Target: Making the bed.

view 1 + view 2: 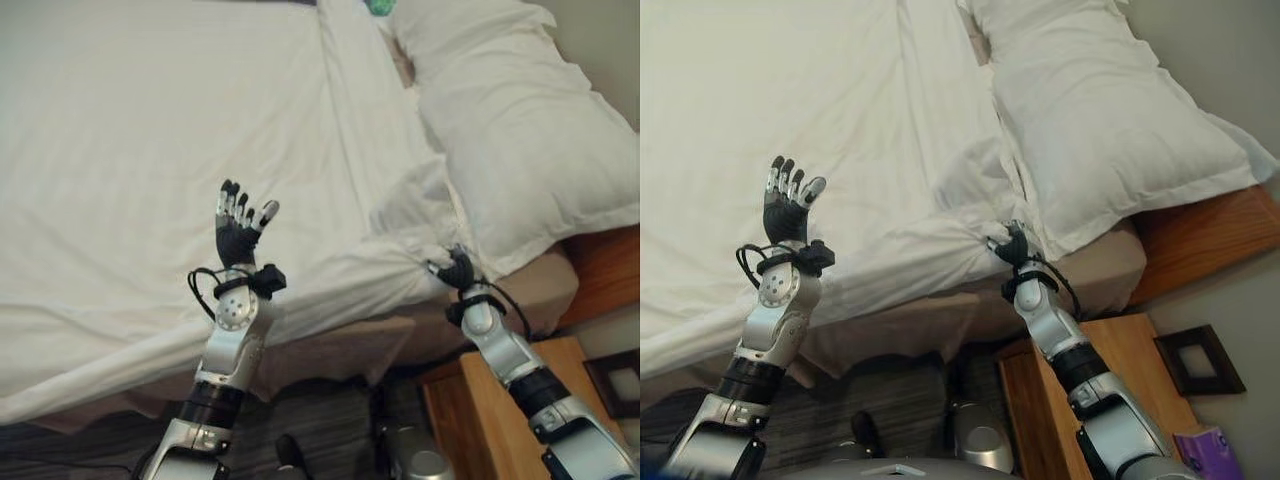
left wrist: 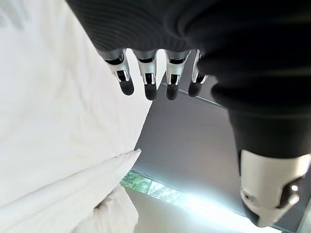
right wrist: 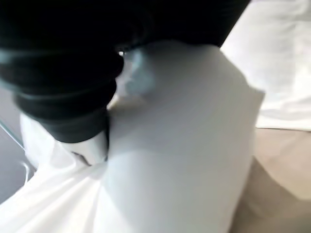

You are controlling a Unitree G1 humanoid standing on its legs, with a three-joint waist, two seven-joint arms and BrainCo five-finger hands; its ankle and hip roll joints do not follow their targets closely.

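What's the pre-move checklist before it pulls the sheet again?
1. Right hand on sheet: ok, cloth bunches tightly at the hand near the bed's edge, by the pillow.
2. Left hand free: ok, raised above the sheet, fingers straight, holding nothing.
3. Sheet flat: not ok, folds run from the right hand and the near edge sags off the mattress.
4. Pillow clear of the pull: cannot tell, its corner lies right beside the grip.
5. Nightstand clear of right arm: cannot tell, the forearm passes over it.
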